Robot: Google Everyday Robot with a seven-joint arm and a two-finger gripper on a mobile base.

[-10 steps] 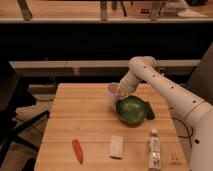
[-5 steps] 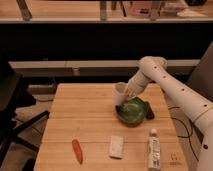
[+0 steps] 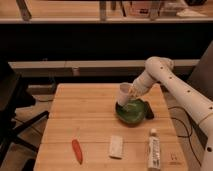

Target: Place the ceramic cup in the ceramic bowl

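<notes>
The white ceramic cup (image 3: 124, 93) is tilted in my gripper (image 3: 131, 93), just above the left rim of the green ceramic bowl (image 3: 131, 112). The bowl sits on the wooden table toward its right side. My white arm reaches in from the right, and the gripper is shut on the cup's right side. The cup's base hangs over the bowl's far-left edge; I cannot tell whether it touches the bowl.
An orange carrot (image 3: 77, 150), a white flat packet (image 3: 116, 147) and a white tube-shaped bottle (image 3: 154, 148) lie near the table's front edge (image 3: 100, 167). A dark object (image 3: 149, 109) lies right of the bowl. A black chair (image 3: 12, 115) stands at the left.
My gripper has carried the cup to the right, from left of the bowl to over the bowl's left rim.
</notes>
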